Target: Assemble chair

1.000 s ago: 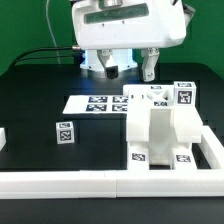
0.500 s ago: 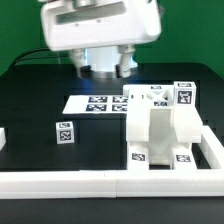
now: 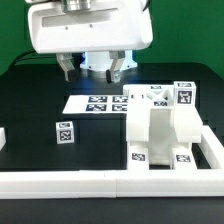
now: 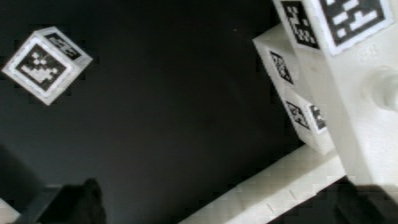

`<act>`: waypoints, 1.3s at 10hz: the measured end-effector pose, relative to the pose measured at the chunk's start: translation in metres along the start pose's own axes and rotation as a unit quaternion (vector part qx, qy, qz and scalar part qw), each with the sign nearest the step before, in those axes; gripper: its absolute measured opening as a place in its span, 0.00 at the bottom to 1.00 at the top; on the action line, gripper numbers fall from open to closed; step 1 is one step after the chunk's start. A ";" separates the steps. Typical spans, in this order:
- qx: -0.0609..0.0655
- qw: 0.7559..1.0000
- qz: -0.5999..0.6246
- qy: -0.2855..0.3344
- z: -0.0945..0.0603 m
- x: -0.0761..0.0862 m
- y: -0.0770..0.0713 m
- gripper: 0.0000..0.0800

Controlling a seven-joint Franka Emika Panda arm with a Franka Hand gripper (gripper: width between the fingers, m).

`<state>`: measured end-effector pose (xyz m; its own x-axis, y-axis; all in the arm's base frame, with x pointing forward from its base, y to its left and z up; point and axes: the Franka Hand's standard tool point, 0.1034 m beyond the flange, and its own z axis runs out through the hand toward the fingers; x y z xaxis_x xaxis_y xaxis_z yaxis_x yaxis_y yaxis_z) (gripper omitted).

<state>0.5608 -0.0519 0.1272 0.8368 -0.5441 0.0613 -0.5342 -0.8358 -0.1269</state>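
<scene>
The partly built white chair (image 3: 160,128) stands at the exterior view's right, its panels bearing black-and-white tags. It also shows in the wrist view (image 4: 320,95). A small loose tagged block (image 3: 64,132) stands apart on the black table to its left and shows in the wrist view (image 4: 50,65) too. My gripper (image 3: 93,70) hangs above the back of the table, over the marker board (image 3: 95,103), left of the chair. It is open and empty, and its dark fingertips (image 4: 71,205) show wide apart in the wrist view.
A long white border rail (image 3: 100,182) runs along the table's front and up the right side, and crosses the wrist view (image 4: 294,180). Another white piece (image 3: 3,138) sits at the far left edge. Black table (image 3: 35,100) lies between block and marker board.
The arm has moved toward the exterior view's left, away from above the chair to over the marker board. The parts on the table have not moved.
</scene>
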 end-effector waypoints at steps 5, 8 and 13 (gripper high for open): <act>-0.010 0.974 -0.226 -0.010 0.007 -0.001 0.021 0.81; -0.012 0.971 -0.239 -0.007 0.008 -0.001 0.022 0.81; -0.037 0.957 -0.289 0.007 0.031 -0.019 0.055 0.81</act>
<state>0.5194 -0.0857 0.0883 0.9934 0.0099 0.1143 0.0097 -1.0000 0.0024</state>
